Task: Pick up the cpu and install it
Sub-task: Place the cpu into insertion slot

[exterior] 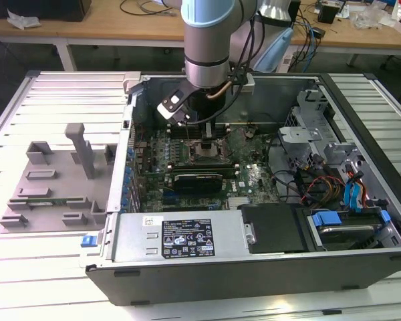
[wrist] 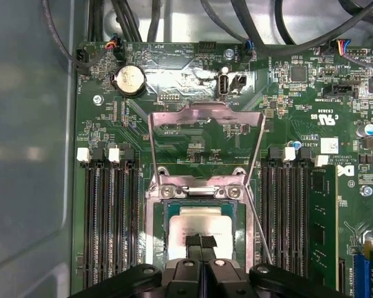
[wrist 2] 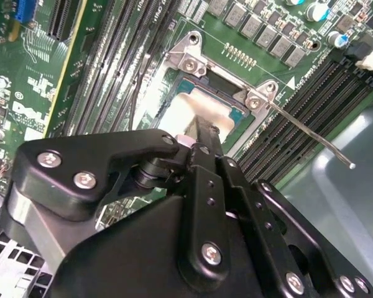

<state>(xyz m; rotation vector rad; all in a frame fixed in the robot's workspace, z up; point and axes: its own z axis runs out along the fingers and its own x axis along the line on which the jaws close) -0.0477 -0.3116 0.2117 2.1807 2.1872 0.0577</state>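
The cpu (wrist: 202,222), a silvery square with a pale edge, lies flat inside the dark metal-framed socket (wrist: 154,217) on the green motherboard. In the second wrist view the cpu (wrist 2: 183,115) shows pale beyond the black finger. My gripper (wrist: 202,241) is shut, its two black fingertips pressed together right over the middle of the cpu, touching it or just above it. The socket's load plate (wrist: 205,127) stands flipped open, and its thin lever (wrist 2: 311,133) sticks out to the side. In the exterior view my gripper (exterior: 208,134) reaches down into the open computer case (exterior: 187,274).
Black memory slots (wrist: 109,217) flank the socket on both sides, with a green memory stick (wrist: 323,217) in one. A coin battery (wrist: 129,81) and cables lie beyond the socket. A grey plastic fixture (exterior: 53,180) sits on the exterior view's left. Drive bays (exterior: 341,224) fill the case's right.
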